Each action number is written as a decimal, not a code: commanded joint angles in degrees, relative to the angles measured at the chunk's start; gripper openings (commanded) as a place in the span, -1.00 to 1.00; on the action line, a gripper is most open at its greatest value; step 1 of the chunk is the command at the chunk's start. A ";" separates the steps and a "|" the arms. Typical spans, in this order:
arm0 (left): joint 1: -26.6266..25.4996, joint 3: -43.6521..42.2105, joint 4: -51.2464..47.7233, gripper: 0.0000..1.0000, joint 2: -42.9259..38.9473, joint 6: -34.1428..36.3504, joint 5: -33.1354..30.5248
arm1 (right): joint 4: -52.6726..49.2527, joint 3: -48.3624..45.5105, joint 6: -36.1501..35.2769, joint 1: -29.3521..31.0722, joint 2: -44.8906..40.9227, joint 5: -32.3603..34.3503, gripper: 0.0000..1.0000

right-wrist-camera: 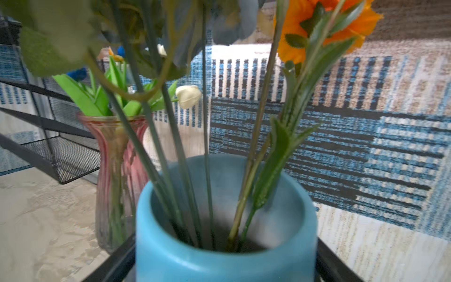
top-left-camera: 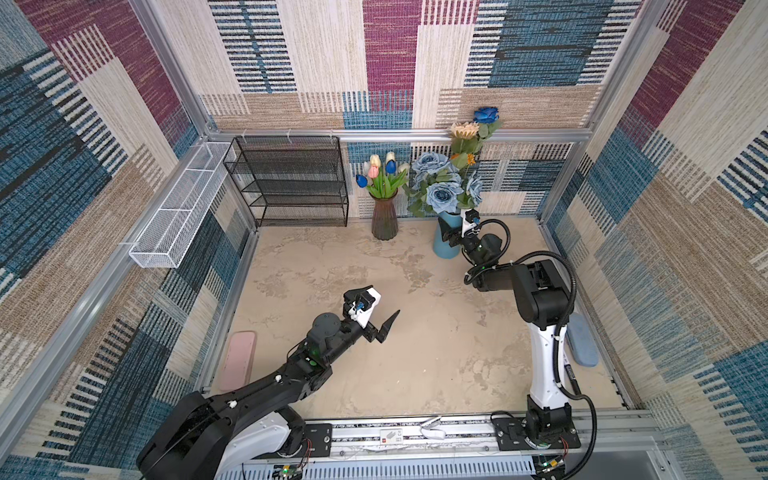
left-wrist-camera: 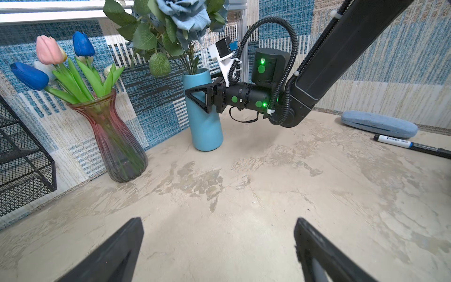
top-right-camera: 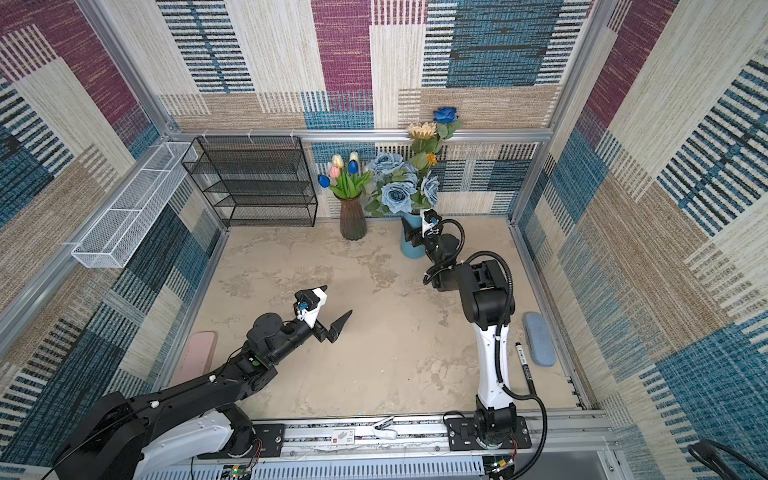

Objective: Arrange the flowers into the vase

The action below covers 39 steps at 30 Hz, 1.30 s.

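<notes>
Cell inventory, all positions ref. the blue vase:

1. Beige mottled tabletop [top-left-camera: 415, 353]. Blue vase stands at its far edge, by the back wall.
2. Black wire-mesh shelf rack [top-left-camera: 291, 178], against the back wall, well apart from the blue vase with the glass vase between.
3. White wire-mesh basket [top-left-camera: 178, 208] on the side wall, beyond the rack, farthest from the blue vase.
4. Left gripper [left-wrist-camera: 218, 221], well apart from the blue vase, over bare tabletop toward the front rail. Jaws wide apart, nothing in them.
5. Right gripper [top-left-camera: 451, 235], at the blue vase, about mid-height. Jaws straddle the body; in the right wrist view I see a finger against each side, so clamped on it.
6. Light blue cylindrical ceramic vase [left-wrist-camera: 206, 131], on the table. Flowers [top-left-camera: 438, 193] are inside, stems down the mouth: dusty-blue roses lowest, cream sunflower [top-left-camera: 464, 129] and bright blue rose [top-left-camera: 486, 114] tallest, small orange flower [right-wrist-camera: 324, 29] between.
7. Ribbed pink-to-grey glass vase [left-wrist-camera: 117, 146], just beside the blue vase on the rack side. Holds blue, pink and white tulips [left-wrist-camera: 48, 52].
8. Grey-blue oblong case [left-wrist-camera: 378, 123], well apart, by the side wall opposite the rack.
9. Pink oblong case [top-left-camera: 237, 359], well apart, behind the left arm.
10. Black-and-white marker pen [left-wrist-camera: 400, 144], just beside the grey-blue case.
</notes>
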 commanded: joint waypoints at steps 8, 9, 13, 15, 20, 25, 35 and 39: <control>0.05 0.04 0.05 0.98 -0.45 2.52 -0.06 | 8.43 6.06 2.15 -0.16 3.22 2.00 0.13; 0.05 -0.04 -0.05 0.98 -0.67 2.50 -0.23 | 8.04 6.37 2.04 -0.19 3.27 1.38 0.27; 0.08 -0.23 -0.58 0.98 -1.57 2.75 -0.77 | 6.73 6.90 1.64 -0.19 3.03 1.28 0.68; 0.14 -0.25 -0.83 0.98 -1.93 2.85 -0.95 | 6.28 7.02 1.29 -0.17 2.93 1.66 0.84; 0.14 -0.15 -1.79 0.98 -3.03 3.07 -1.51 | 5.94 6.21 0.83 -0.12 2.01 1.08 1.00; 0.39 -0.03 -3.88 0.98 -4.49 3.55 -4.64 | 7.66 1.82 0.21 -0.15 -0.79 1.47 0.99; 2.69 -3.04 -2.35 0.98 -7.98 3.22 -34.02 | 17.58 -24.91 1.17 -0.18 -19.14 2.93 0.99; 3.88 -3.61 -1.28 0.98 -4.86 2.96 -52.84 | 4.85 -34.32 0.92 1.79 -34.61 7.78 0.99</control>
